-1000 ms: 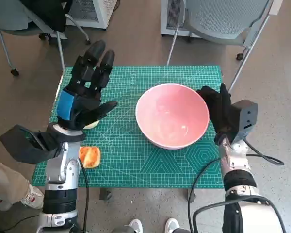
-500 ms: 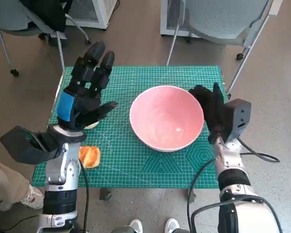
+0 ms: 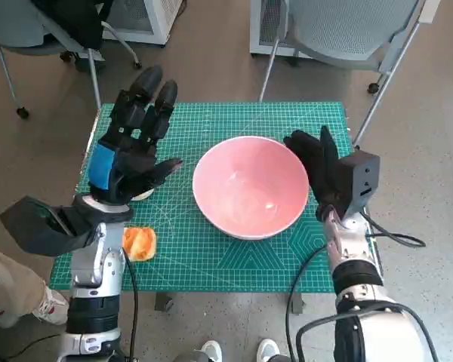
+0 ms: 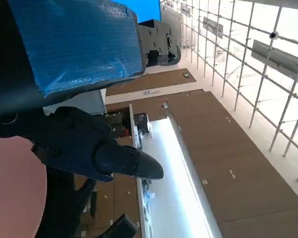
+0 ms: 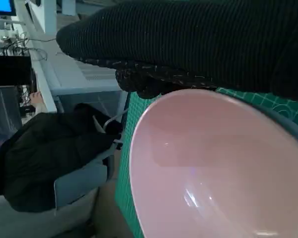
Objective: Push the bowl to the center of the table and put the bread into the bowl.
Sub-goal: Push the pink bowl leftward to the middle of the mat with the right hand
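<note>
We see the gloved right hand (image 3: 314, 162) flat against the wide pink ceramic bowl's (image 3: 249, 186) rim, holding nothing. The blue-taped left hand (image 3: 128, 151) hovers raised, fingers spread wide.

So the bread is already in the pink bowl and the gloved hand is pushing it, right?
Not quite. The bread isn't in the bowl; the head view shows it on the mat near the left arm. The gloved right hand is against the bowl's side.

You get even, soft daylight in the head view, with faint shadows; the bowl (image 3: 249, 186) shows small glints. The right wrist view looks a little soft up close.
</note>
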Action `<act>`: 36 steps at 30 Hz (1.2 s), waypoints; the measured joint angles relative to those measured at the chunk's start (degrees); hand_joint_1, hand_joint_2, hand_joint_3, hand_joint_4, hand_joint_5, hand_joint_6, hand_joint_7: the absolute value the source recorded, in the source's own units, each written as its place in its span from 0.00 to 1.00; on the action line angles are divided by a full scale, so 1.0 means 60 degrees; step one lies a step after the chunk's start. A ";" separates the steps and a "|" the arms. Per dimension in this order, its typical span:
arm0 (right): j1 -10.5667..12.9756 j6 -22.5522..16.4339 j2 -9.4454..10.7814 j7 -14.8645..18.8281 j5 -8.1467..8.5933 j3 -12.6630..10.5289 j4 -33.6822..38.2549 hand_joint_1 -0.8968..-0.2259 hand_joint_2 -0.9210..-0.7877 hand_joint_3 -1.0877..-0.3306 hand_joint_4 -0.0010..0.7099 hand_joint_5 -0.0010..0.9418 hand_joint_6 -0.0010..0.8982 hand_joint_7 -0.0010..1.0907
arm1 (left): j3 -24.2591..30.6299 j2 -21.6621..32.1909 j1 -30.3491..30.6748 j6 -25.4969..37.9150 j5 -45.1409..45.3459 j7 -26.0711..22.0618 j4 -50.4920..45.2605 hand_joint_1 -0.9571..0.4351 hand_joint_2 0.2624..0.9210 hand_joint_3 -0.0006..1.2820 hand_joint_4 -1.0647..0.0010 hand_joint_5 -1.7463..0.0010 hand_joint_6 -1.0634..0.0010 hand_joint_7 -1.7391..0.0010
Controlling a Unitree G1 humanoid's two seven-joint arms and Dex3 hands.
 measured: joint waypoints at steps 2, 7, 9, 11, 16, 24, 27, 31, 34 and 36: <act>-0.0011 -0.0002 0.0026 0.0023 0.0001 0.0011 -0.0001 0.34 0.00 0.31 0.12 0.00 0.13 0.04 | 0.0000 -0.0001 0.0018 0.0007 -0.0001 0.0016 -0.0028 0.30 1.00 0.06 0.96 1.00 1.00 0.76; -0.0043 -0.0002 0.0083 0.0088 0.0001 0.0024 -0.0001 0.35 0.00 0.30 0.12 0.00 0.13 0.04 | 0.0001 -0.0002 0.0050 0.0054 -0.0001 0.0099 -0.0083 0.30 1.00 0.06 0.96 1.00 1.00 0.77; -0.0063 -0.0002 0.0104 0.0092 0.0000 0.0027 -0.0001 0.36 0.00 0.30 0.11 0.00 0.13 0.04 | 0.0002 -0.0002 0.0061 0.0071 -0.0002 0.0125 -0.0092 0.30 1.00 0.06 0.96 1.00 1.00 0.77; -0.0082 -0.0002 0.0123 0.0097 0.0000 0.0032 -0.0001 0.36 0.00 0.30 0.11 0.00 0.13 0.04 | 0.0002 -0.0002 0.0074 0.0088 -0.0004 0.0145 -0.0112 0.30 1.00 0.06 0.96 1.00 1.00 0.77; -0.0124 -0.0003 0.0176 0.0115 -0.0001 0.0056 -0.0002 0.36 0.00 0.29 0.11 0.00 0.13 0.03 | 0.0002 -0.0003 0.0094 0.0102 -0.0010 0.0181 -0.0168 0.31 1.00 0.06 0.96 1.00 1.00 0.77; -0.0189 -0.0003 0.0239 0.0203 0.0000 0.0069 -0.0004 0.37 0.00 0.29 0.11 0.00 0.12 0.03 | 0.0004 -0.0003 0.0138 0.0105 -0.0013 0.0198 -0.0247 0.31 1.00 0.06 0.97 1.00 1.00 0.77; -0.0235 -0.0004 0.0219 0.0284 0.0006 0.0059 -0.0015 0.38 0.00 0.30 0.11 0.00 0.12 0.03 | 0.0018 0.0000 0.0187 0.0107 -0.0031 0.0186 -0.0313 0.31 1.00 0.06 0.98 1.00 1.00 0.77; -0.0286 -0.0096 0.0173 0.0389 0.0034 0.0015 -0.0073 0.36 0.00 0.31 0.12 0.00 0.12 0.03 | 0.0046 0.0021 0.0255 0.0118 -0.0073 0.0161 -0.0366 0.32 1.00 0.07 0.99 1.00 1.00 0.77; -0.0320 -0.0272 0.0094 0.0481 0.0069 -0.0049 -0.0183 0.34 0.00 0.32 0.12 0.00 0.12 0.03 | 0.0083 0.0060 0.0306 0.0143 -0.0091 0.0140 -0.0414 0.32 1.00 0.07 0.99 1.00 1.00 0.77; -0.0357 -0.0450 0.0040 0.0550 0.0137 -0.0111 -0.0268 0.34 0.00 0.32 0.12 0.00 0.12 0.03 | 0.0126 0.0091 0.0339 0.0173 -0.0093 0.0142 -0.0472 0.32 1.00 0.07 0.99 1.00 1.00 0.77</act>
